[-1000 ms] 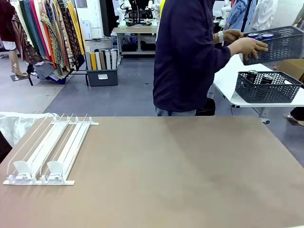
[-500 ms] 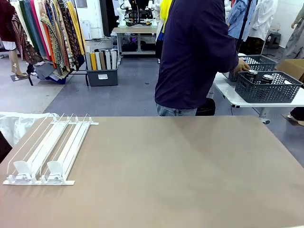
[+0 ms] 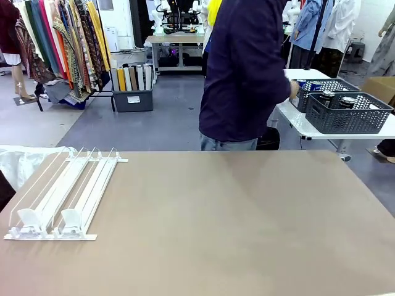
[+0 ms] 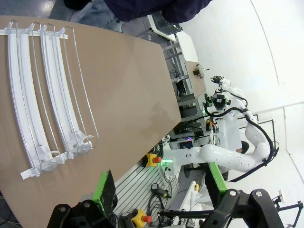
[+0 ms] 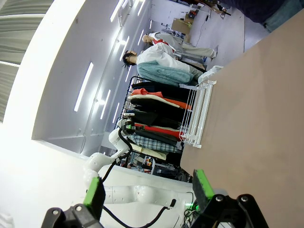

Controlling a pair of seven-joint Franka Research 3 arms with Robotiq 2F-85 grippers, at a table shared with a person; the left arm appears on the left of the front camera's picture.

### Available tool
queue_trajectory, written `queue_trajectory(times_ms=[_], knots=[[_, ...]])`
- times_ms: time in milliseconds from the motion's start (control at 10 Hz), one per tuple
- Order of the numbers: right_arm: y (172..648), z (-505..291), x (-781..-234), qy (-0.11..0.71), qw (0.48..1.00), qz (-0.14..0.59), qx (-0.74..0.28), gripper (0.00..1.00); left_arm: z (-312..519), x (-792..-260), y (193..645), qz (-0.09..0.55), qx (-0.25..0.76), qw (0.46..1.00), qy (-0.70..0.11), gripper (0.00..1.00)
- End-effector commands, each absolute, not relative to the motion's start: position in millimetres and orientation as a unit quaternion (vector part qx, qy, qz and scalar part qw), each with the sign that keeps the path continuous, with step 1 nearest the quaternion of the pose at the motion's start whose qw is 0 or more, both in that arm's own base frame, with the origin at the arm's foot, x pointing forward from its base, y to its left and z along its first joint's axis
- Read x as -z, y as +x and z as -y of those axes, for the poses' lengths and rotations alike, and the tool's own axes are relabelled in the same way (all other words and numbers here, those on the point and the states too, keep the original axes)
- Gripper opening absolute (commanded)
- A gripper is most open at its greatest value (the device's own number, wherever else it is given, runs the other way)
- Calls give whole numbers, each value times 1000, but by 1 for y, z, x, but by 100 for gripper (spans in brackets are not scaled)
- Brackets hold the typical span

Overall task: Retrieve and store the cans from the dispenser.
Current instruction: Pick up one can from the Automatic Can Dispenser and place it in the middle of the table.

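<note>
Two rails of the dispenser [image 3: 65, 196] lie at the desk's left edge, and we see no can on them; their long axis runs from the far side down to the clear stops at the near-left corner. The cans [image 3: 345, 102] sit well apart from it, in a dark lattice basket [image 3: 349, 114] on a side table [image 3: 296, 120] beyond the desk's far-right corner, with a second basket [image 3: 324, 86] just behind holding more. The person [image 3: 247, 74] stands between desk and side table, reaching toward those baskets.

Our left gripper [image 4: 159, 187] hangs above the near-left corner with its green pads spread wide and nothing between them, the dispenser's stop end lying just ahead of the fingers. Our right gripper [image 5: 148, 190] is likewise wide and empty, and from it the dispenser [image 5: 197, 114] lies well off across the bare desk. We judge the left arm the nearer one for any pick at the stops, approaching across the rails' long axis, once cans are loaded.
</note>
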State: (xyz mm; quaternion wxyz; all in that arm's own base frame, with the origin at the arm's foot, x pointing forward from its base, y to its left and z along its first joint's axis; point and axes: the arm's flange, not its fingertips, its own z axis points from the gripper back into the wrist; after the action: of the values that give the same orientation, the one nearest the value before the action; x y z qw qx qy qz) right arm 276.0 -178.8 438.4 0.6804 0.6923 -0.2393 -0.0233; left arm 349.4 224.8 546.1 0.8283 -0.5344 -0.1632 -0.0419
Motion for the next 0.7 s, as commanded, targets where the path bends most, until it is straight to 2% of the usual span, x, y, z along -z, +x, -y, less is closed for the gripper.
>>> queue_trajectory(times_ms=[0, 600], knots=[[275, 179, -441, 694, 679, 240, 17, 100, -223, -546, 347, 160, 39, 830, -534, 100], [275, 179, -441, 694, 679, 240, 17, 100, -223, -546, 347, 160, 39, 830, -534, 100]])
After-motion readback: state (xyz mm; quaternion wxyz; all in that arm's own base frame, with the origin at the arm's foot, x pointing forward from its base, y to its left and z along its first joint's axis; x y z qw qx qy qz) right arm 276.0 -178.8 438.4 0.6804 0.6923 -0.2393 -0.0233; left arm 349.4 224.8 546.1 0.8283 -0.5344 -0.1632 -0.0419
